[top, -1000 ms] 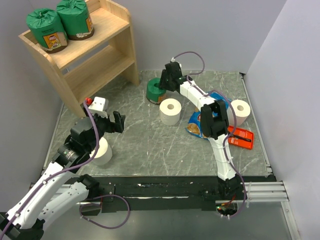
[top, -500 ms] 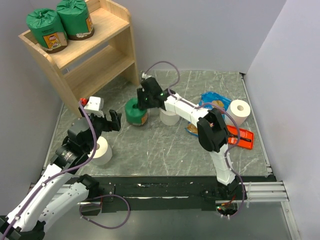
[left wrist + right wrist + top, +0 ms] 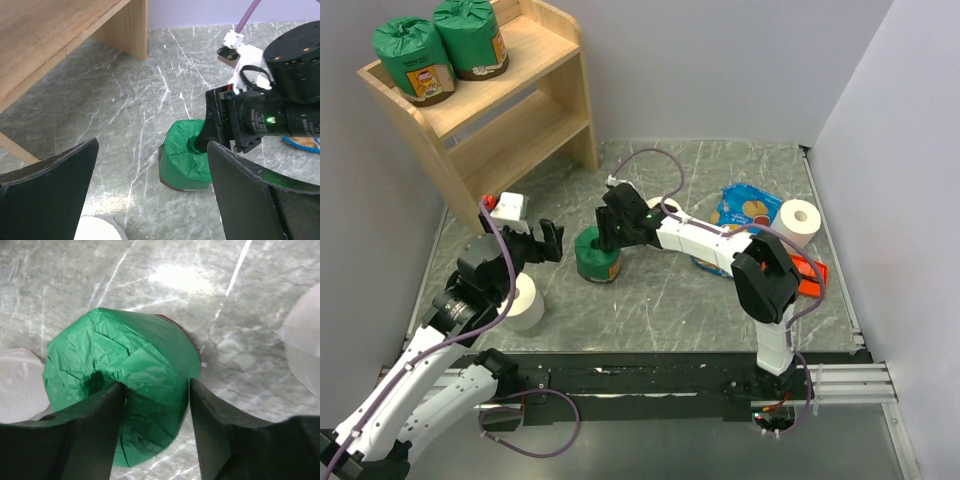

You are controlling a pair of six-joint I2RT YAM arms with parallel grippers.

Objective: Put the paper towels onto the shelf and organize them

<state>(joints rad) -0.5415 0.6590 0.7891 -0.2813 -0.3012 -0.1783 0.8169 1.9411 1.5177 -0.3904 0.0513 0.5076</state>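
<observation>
Two green-wrapped paper towels [image 3: 405, 48] [image 3: 470, 35] stand on the top tier of the wooden shelf [image 3: 535, 120]. My right gripper [image 3: 610, 235] is opening on a third green roll [image 3: 592, 258], one finger in its core and one outside its wall [image 3: 125, 405]; the roll sits low at the table, left of centre. My left gripper [image 3: 546, 241] is open and empty, facing that roll [image 3: 184, 162] from the left. One white roll [image 3: 525, 303] stands under my left arm, one [image 3: 667, 206] shows behind my right arm, and one [image 3: 802, 222] is at the far right.
A blue snack bag [image 3: 745, 210] and a flat red packet [image 3: 807, 272] lie right of centre. The shelf's lower tier [image 3: 510, 140] holds nothing. Grey walls close in the left, back and right. In the left wrist view the shelf's side panel [image 3: 132, 25] stands beyond the green roll.
My right gripper has carried the green roll from the back centre leftward and nearer, to a spot in front of my left gripper. My left arm has barely moved.
</observation>
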